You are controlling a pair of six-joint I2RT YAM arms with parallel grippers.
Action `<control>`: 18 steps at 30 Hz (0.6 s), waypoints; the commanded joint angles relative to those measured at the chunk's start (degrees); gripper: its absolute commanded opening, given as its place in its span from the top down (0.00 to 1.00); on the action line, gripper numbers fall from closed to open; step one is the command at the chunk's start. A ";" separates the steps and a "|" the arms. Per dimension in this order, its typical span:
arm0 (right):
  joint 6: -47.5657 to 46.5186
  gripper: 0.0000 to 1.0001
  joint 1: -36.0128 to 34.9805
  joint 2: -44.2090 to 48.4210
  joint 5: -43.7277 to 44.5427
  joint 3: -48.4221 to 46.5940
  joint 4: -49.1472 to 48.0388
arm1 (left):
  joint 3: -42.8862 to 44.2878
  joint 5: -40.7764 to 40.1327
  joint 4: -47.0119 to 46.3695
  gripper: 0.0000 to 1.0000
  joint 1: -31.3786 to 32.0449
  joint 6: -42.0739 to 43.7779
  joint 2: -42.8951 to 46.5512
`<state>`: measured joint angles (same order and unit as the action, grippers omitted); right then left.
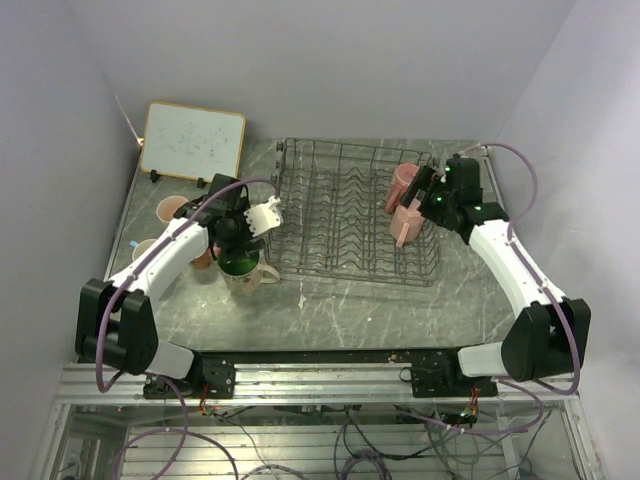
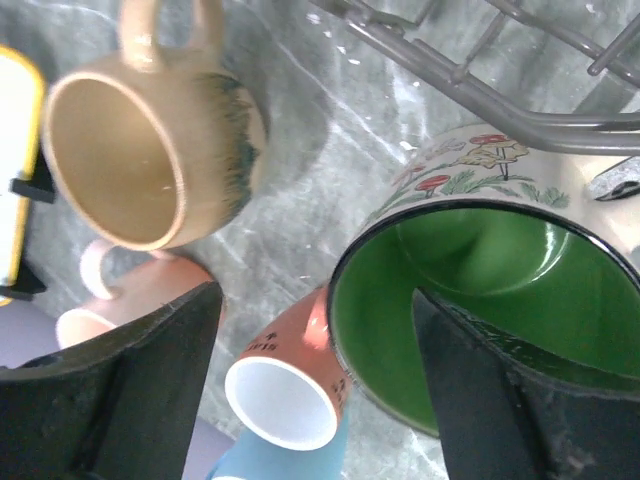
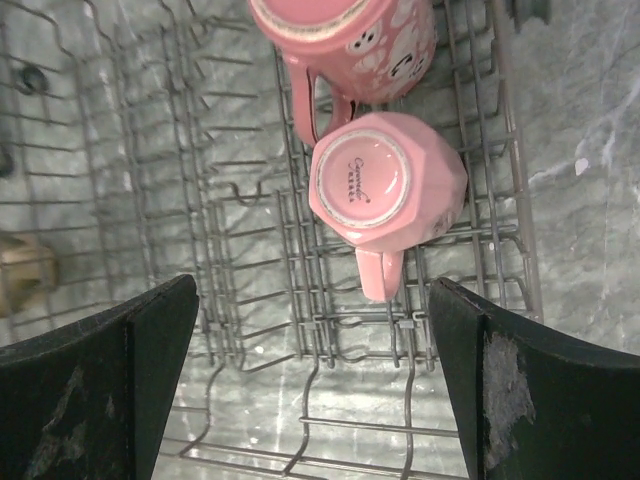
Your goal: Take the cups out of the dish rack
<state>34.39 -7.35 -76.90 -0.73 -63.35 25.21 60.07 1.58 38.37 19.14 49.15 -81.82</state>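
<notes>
The dark wire dish rack [image 1: 340,215] stands mid-table and holds two pink cups at its right end: one on its side [image 3: 350,40] and one upside down [image 3: 390,175], also in the top view [image 1: 405,225]. My right gripper [image 3: 312,288] hovers above them, open and empty, near the rack's right side [image 1: 425,195]. My left gripper [image 1: 240,243] is open left of the rack, over a green-inside mushroom cup [image 2: 480,300] on the table. One finger [image 2: 470,400] reaches inside its rim, the other [image 2: 150,390] stays outside. Nothing is clamped.
More cups stand on the table round the left gripper: a tan one [image 2: 140,160], a pink one [image 2: 130,300], a salmon one [image 2: 285,375] and a light blue one [image 2: 290,455]. A wood-framed whiteboard [image 1: 192,140] leans at the back left. The rack's edge [image 2: 480,100] runs close to the green cup.
</notes>
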 commanded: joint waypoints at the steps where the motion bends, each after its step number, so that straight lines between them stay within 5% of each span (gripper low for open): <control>1: -2.78 0.04 -4.74 -3.02 11.65 -2.03 1.31 | 3.88 0.63 2.07 0.08 0.55 1.04 4.45; 18: -4.28 0.31 -11.64 -18.05 22.88 -1.19 -2.12 | 16.79 6.49 20.82 0.04 0.55 -6.05 15.89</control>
<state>30.59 -19.05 -92.55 18.68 -63.86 25.15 73.82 4.60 53.49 19.25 46.85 -67.88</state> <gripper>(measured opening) 0.731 0.966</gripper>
